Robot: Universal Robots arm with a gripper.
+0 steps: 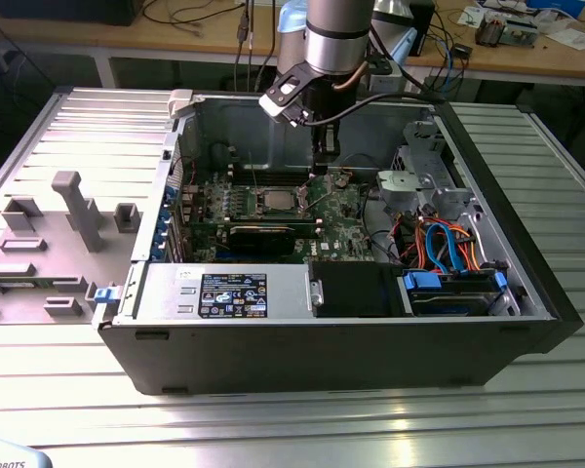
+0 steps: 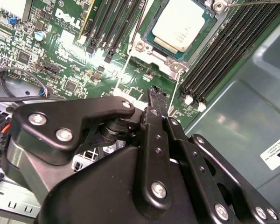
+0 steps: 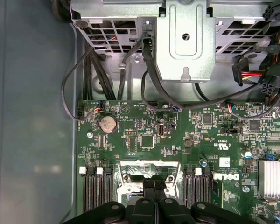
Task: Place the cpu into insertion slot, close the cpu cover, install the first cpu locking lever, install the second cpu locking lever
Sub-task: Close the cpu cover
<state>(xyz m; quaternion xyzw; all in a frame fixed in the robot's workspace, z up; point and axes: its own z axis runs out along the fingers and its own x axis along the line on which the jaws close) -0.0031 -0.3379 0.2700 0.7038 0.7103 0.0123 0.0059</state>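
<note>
CPU [image 2: 179, 25] sits in insertion slot [image 2: 155, 53]. Closed, empty end effector [image 2: 155, 93] hangs near the slot's rim. Chip judged light, stiff, fragile; take by opposite edges only.

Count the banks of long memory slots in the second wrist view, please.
2. One bank lies along one side of the cpu, the other bank along the opposite side. The gripper hides some board, so more may exist.
</note>
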